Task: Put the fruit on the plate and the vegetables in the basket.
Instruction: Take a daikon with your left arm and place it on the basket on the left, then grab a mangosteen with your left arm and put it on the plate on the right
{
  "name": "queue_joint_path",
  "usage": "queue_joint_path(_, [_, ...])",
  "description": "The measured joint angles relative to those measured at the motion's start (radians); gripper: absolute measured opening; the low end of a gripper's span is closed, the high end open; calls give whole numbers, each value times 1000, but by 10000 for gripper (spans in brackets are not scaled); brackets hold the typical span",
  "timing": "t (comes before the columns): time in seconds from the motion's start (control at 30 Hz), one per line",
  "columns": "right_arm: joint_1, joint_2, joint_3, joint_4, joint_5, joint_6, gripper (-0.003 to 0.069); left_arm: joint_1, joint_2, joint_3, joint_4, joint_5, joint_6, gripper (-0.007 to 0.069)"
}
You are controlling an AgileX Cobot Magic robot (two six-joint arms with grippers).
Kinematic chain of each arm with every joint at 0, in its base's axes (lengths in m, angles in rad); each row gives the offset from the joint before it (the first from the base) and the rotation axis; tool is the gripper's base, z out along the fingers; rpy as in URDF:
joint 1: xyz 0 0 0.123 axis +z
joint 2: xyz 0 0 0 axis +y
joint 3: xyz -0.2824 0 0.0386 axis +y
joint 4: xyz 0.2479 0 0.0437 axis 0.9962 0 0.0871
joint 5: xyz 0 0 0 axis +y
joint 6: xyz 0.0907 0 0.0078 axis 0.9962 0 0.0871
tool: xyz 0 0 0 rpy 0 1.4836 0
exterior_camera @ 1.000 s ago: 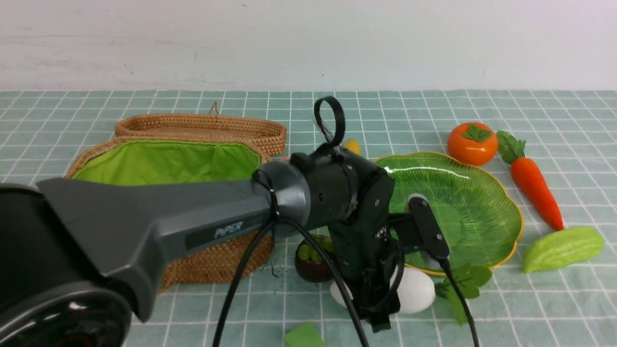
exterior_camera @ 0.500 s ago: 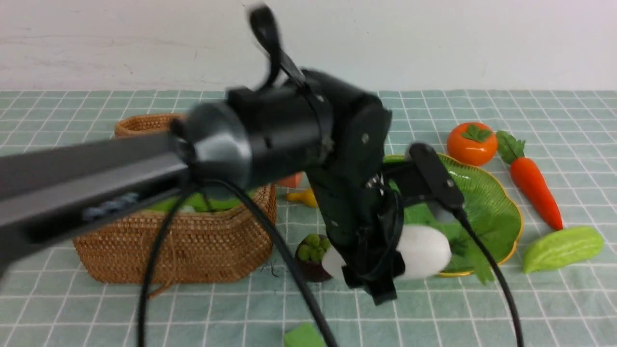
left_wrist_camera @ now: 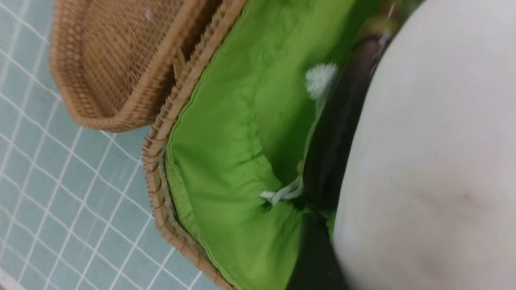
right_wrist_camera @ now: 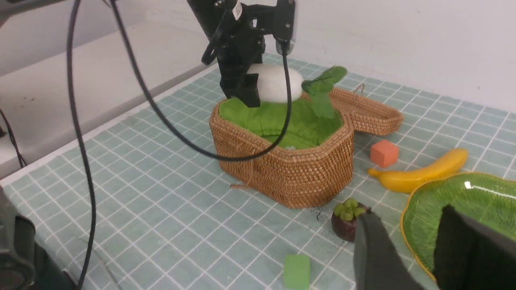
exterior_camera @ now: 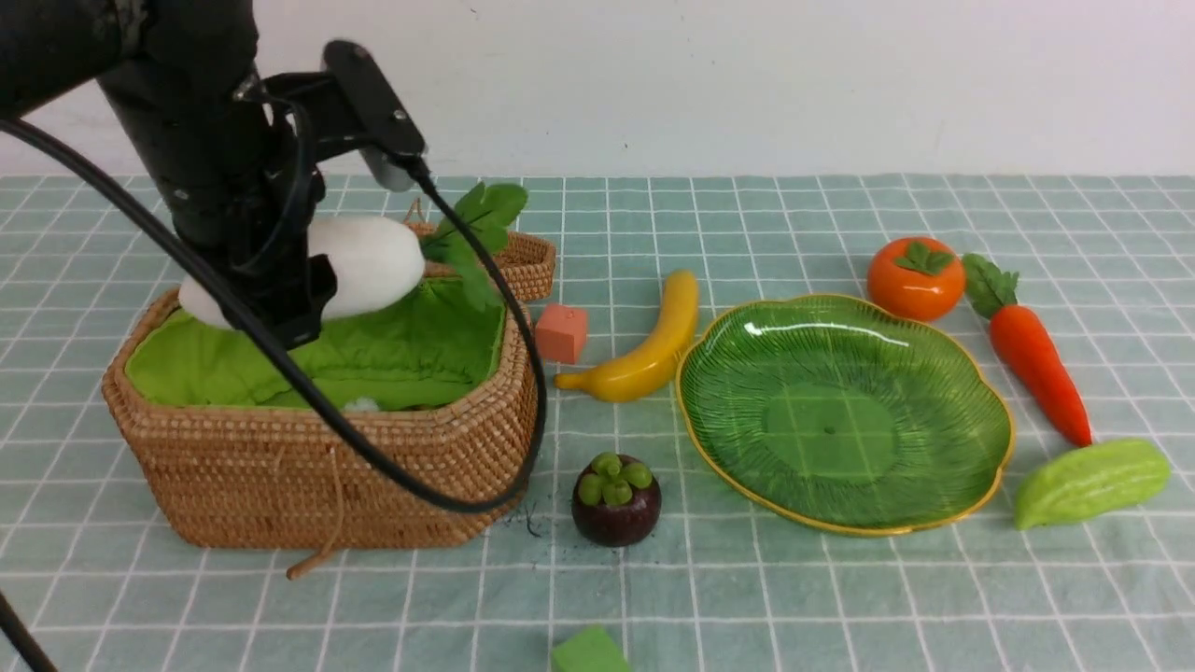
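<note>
The left arm (exterior_camera: 201, 140) is showing black casing and a black cable (exterior_camera: 457, 510); the right gripper (right_wrist_camera: 409, 219) is looking dark grey.

Left gripper (right_wrist_camera: 248, 89) high over basket (right_wrist_camera: 282, 173), clamped on radish (right_wrist_camera: 278, 82). White body level above green lining (right_wrist_camera: 278, 121), leaves drooping over it. Lid (right_wrist_camera: 371, 112) hollow side up, touching basket. Pink cube (right_wrist_camera: 384, 153) near basket, banana (right_wrist_camera: 419, 175) and plate (right_wrist_camera: 463, 201) further off. Mangosteen (right_wrist_camera: 347, 221) close by basket wall, green cube (right_wrist_camera: 296, 270) well apart. Right gripper (right_wrist_camera: 407, 217) jaws apart, nothing between.
</note>
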Motion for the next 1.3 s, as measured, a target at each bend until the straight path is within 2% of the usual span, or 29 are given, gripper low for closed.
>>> queue_joint_path(0.07, [0, 0, 0, 0, 24, 0, 235, 36, 31, 0, -26, -6, 39, 468])
queue_joint_path(0.2, [0, 0, 0, 0, 29, 0, 235, 46, 49, 0, -26, -9, 38, 491])
queue_joint_path(0.23, [0, 0, 0, 0, 29, 0, 235, 46, 50, 0, -24, -9, 32, 513])
queue_joint_path(0.27, [0, 0, 0, 0, 29, 0, 235, 46, 50, 0, -24, -10, 16, 578])
queue_joint_path(0.3, [0, 0, 0, 0, 29, 0, 235, 46, 50, 0, -24, -10, 13, 578])
queue_joint_path(0.33, [0, 0, 0, 0, 29, 0, 235, 46, 50, 0, -24, -7, -22, 641])
queue_joint_path(0.37, [0, 0, 0, 0, 29, 0, 235, 46, 50, 0, -24, -7, -27, 641])
queue_joint_path(0.47, [0, 0, -13, -16, 40, 0, 235, 46, 42, 0, -54, 14, -185, 649])
queue_joint_path(0.53, [0, 0, -34, -42, 67, 0, 235, 34, 26, 0, -92, 13, -293, 589])
queue_joint_path(0.57, [0, 0, -37, -44, 72, 0, 235, 31, 26, 0, -96, 13, -303, 589])
queue_joint_path(0.6, [0, 0, -62, -66, 111, 2, 235, -10, 8, 0, -127, 17, -362, 482])
queue_joint_path(0.63, [0, 0, -76, -76, 133, 6, 235, -40, 2, 0, -146, 25, -381, 421])
queue_joint_path(0.67, [0, 0, -90, -86, 167, 11, 235, -95, -1, 0, -161, 35, -398, 316])
queue_joint_path(0.7, [0, 0, -93, -87, 173, 12, 235, -95, -1, 0, -164, 37, -400, 298])
queue_joint_path(0.73, [0, 0, -103, -91, 200, 18, 235, -148, -1, 0, -180, 42, -407, 209])
queue_joint_path(0.77, [0, 0, -111, -94, 239, 27, 235, -244, 12, 0, -209, 44, -415, 84])
queue_joint_path(0.8, [0, 0, -112, -94, 258, 28, 235, -285, 22, -1, -219, 40, -415, 36])
queue_joint_path(0.87, [0, 0, -112, -94, 291, 31, 235, -371, 67, -10, -245, 27, -410, -13])
queue_joint_path(0.93, [0, 0, -112, -95, 292, 32, 235, -417, 107, -27, -245, 17, -398, -11])
queue_joint_path(1.0, [0, 0, -112, -95, 292, 33, 235, -441, 159, -47, -238, 14, -384, 17])
queue_joint_path(1.13, [0, 0, -112, -89, 292, 33, 235, -457, 282, -108, -169, -22, -371, 254])
queue_joint_path(1.17, [0, 0, -112, -88, 292, 34, 235, -457, 286, -110, -169, -25, -371, 268])
queue_joint_path(1.2, [0, 0, -112, -80, 292, 35, 235, -455, 314, -118, -125, -57, -371, 391])
queue_joint_path(1.23, [0, 0, -112, -80, 292, 35, 235, -454, 317, -120, -119, -66, -372, 404])
queue_joint_path(1.3, [0, 0, -112, -73, 292, 38, 235, -454, 351, -124, -36, -124, -373, 561])
